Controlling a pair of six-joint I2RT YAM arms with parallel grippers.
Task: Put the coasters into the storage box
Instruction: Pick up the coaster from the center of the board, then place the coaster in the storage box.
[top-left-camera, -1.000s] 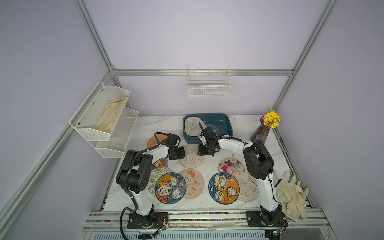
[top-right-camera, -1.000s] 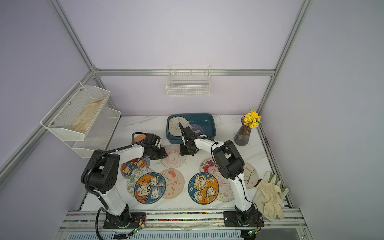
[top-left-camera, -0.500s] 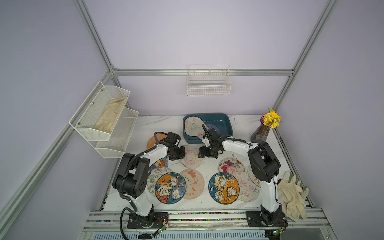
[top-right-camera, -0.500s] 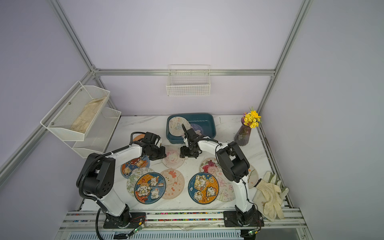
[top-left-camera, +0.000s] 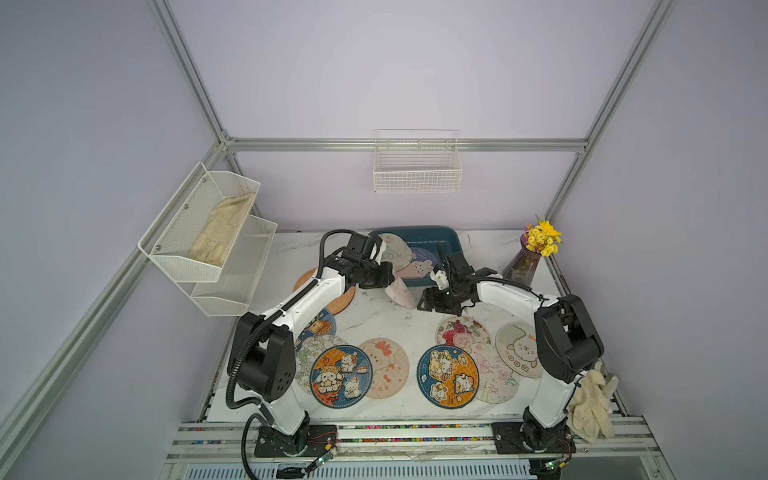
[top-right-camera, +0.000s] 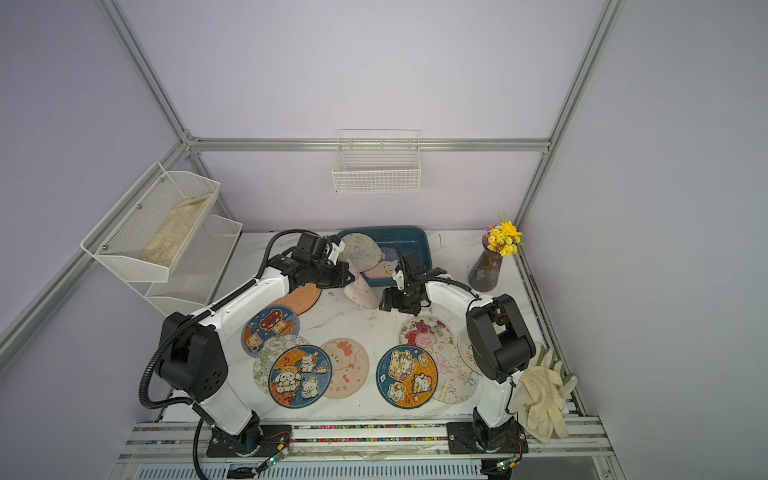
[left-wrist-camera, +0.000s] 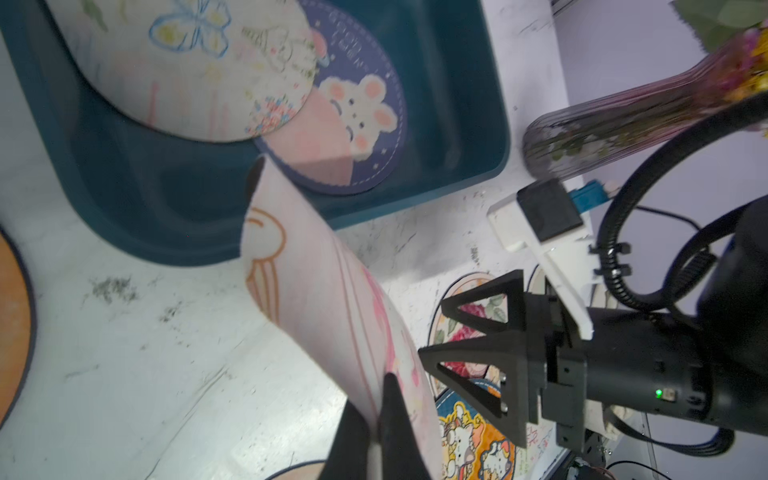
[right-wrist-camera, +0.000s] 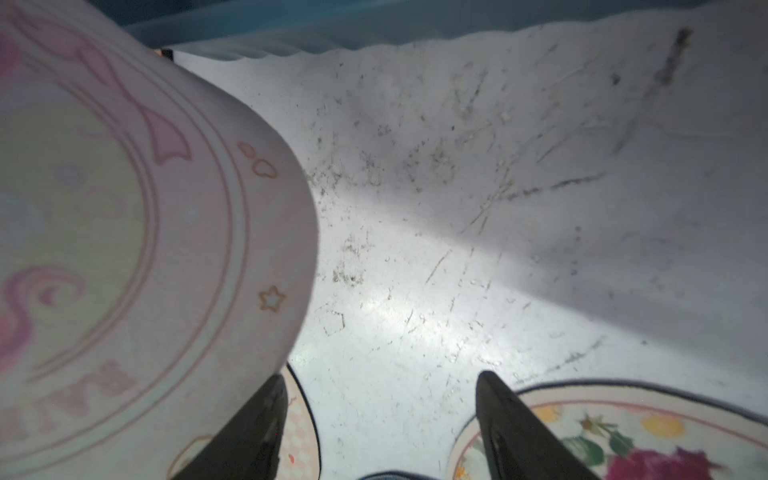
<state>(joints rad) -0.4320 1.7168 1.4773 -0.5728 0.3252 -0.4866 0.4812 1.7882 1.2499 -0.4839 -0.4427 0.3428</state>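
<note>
Both top views look steeply down from high above the robot's side of the marble table (top-left-camera: 386, 320), covering the whole cell. Each wrist camera sits close above it; both share the pink coaster (left-wrist-camera: 332, 299) and the storage box (left-wrist-camera: 453, 124) edge.

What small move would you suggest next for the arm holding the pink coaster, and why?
Probably carry it over the storage box and let go. The left gripper is shut on the pink coaster, held on edge just short of the box's near rim; the right gripper is open.
</note>
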